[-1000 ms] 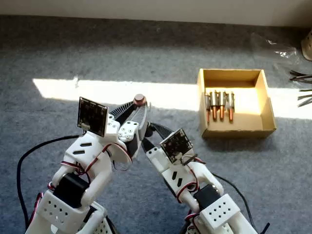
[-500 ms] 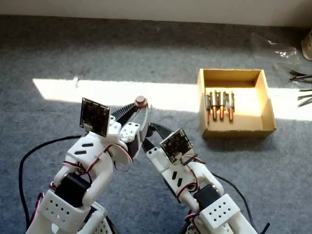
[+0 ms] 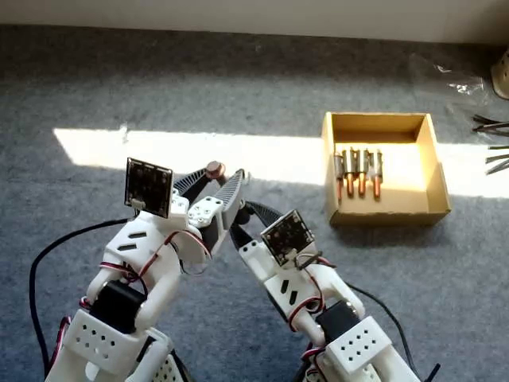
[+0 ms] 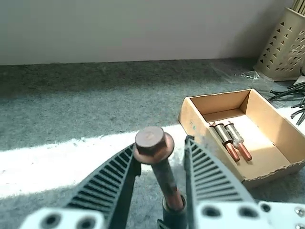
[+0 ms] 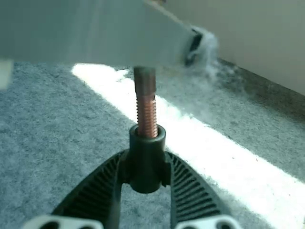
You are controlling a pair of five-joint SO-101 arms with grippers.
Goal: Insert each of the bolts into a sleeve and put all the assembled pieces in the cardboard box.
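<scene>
A copper bolt [image 3: 213, 169] with a round flanged head [image 4: 152, 143] stands tilted, its threaded end [image 5: 145, 109] in a dark sleeve [image 5: 147, 157]. My right gripper [image 5: 147, 164] is shut on that sleeve from below. Around the bolt sits my left gripper [image 4: 162, 145], its jaws open, with a gap on each side of the shaft and the head resting against one finger [image 4: 119, 176]. In the high view both grippers meet at the centre of the carpet, the left gripper [image 3: 223, 175] above the right gripper [image 3: 241, 219]. The cardboard box [image 3: 433, 159] lies to the right and holds several assembled pieces [image 3: 358, 171].
Grey carpet covers the floor, crossed by a sunlit strip [image 3: 103, 143]. Dark tools [image 3: 493, 123] and a clear plastic bag [image 3: 445, 76] lie beyond the box at the right edge. A perforated beige holder [image 4: 286, 43] stands by the wall.
The left gripper's jaws have spread apart. The bolt head has tipped leftward, from between the fingertips to against one finger. The right arm has kept still.
</scene>
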